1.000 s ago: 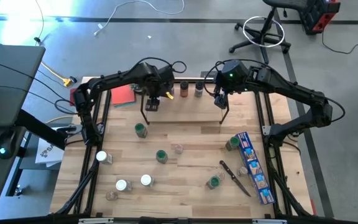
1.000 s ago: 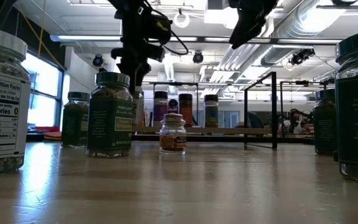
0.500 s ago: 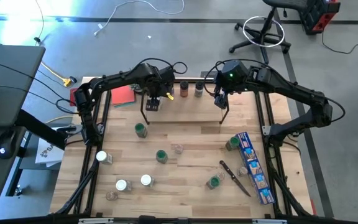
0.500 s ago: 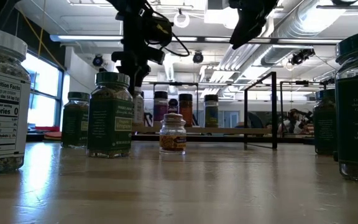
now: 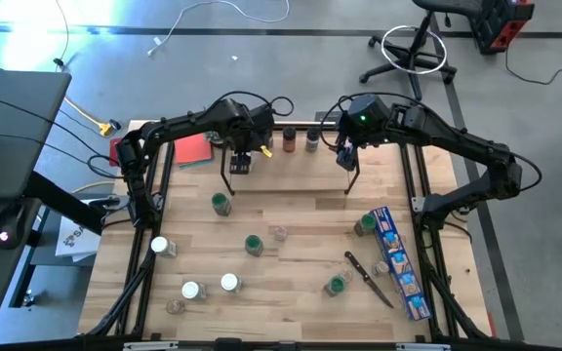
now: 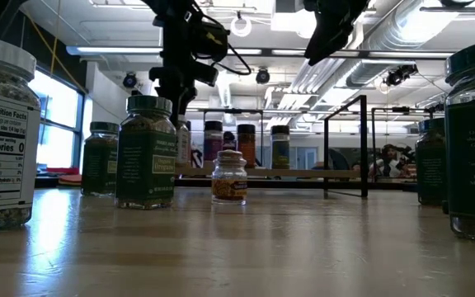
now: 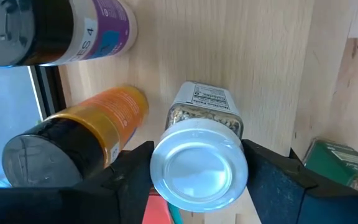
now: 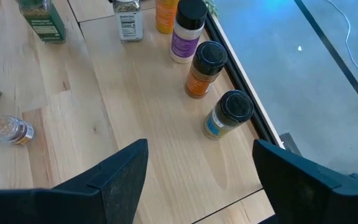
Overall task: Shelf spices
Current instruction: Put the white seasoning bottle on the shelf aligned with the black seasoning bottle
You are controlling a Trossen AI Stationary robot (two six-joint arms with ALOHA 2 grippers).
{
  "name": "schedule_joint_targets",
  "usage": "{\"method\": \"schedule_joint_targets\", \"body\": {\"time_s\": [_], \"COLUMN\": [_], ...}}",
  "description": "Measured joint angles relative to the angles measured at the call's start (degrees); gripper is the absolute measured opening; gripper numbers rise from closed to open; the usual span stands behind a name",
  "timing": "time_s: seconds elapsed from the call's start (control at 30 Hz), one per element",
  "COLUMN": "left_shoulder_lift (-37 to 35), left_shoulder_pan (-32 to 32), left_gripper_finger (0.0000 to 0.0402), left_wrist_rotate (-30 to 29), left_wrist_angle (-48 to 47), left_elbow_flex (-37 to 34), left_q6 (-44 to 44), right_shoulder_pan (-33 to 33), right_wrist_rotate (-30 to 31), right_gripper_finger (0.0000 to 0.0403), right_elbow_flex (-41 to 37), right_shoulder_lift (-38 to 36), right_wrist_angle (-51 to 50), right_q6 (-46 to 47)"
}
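While the left gripper [image 7: 197,171] is hovering over the wooden shelf board [image 7: 272,62] at the table's far edge, its dark fingers [image 7: 278,186] are flanking a clear spice jar with a white round cap [image 7: 199,167]; they seem to touch its cap on both sides, though contact is hard to judge. Beside it are sitting an orange black-capped jar [image 7: 73,140] and a purple-labelled jar [image 7: 61,28]. The right gripper [image 8: 194,171] is hanging released above the same board, holding nothing.
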Motion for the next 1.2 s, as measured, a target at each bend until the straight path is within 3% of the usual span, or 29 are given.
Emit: {"method": "schedule_joint_targets", "body": {"time_s": [1.2], "left_shoulder_lift": [-0.2], "left_shoulder_pan": [2.5], "left_gripper_finger": [0.0264], "left_wrist_rotate": [2.4], "left_wrist_angle": [-0.1], "left_elbow_flex": [0.3], "left_q6": [-6.0], "right_shoulder_pan": [0.0], "right_wrist_rotate": [-2.4], "right_gripper_finger": [0.0283], "right_elbow_flex": [0.0], "right_shoulder_lift": [0.0], "right_wrist_angle": [0.0], "right_q6": [1.2]}}
